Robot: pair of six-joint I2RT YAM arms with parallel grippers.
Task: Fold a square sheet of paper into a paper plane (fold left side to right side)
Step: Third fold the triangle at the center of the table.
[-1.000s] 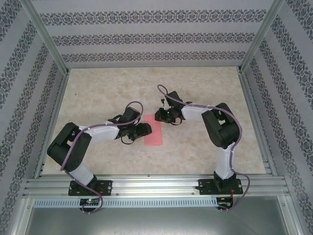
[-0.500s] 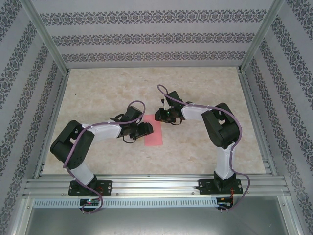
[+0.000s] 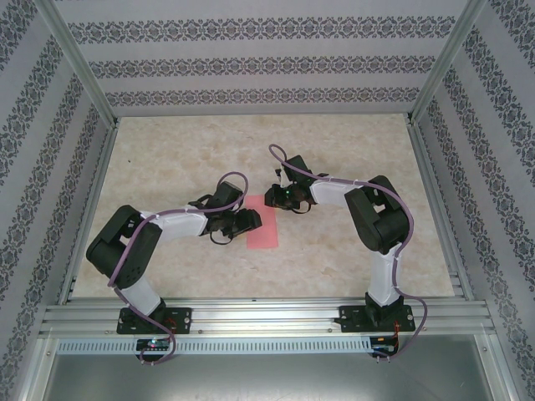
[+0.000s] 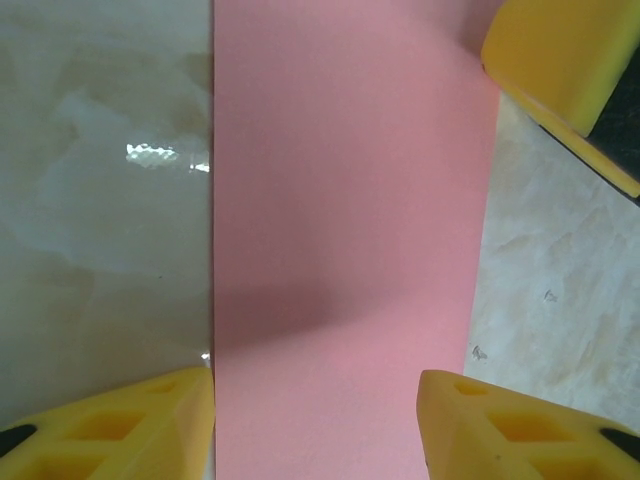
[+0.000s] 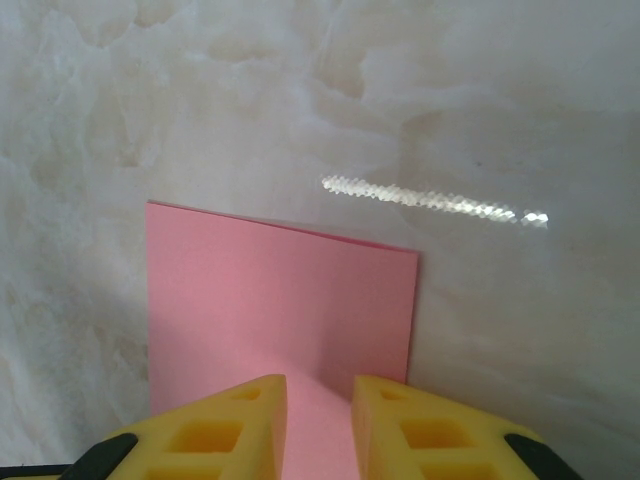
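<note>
Paper (image 3: 262, 222): folded strip.
Left gripper (image 4: 315, 390): released, straddling paper.
Right gripper (image 5: 318, 390): narrowly parted, over paper's end.
Right wrist: shows paper's doubled edge.

Readable text, labels, brands, numbers, signs: I can read none on any surface. The sheet of paper (image 4: 350, 240) is plain pink with no print, and the desk (image 5: 300, 100) shows marble veining only. The walls (image 3: 267, 67) carry repeating ornament bands, with no words or figures in them.
</note>
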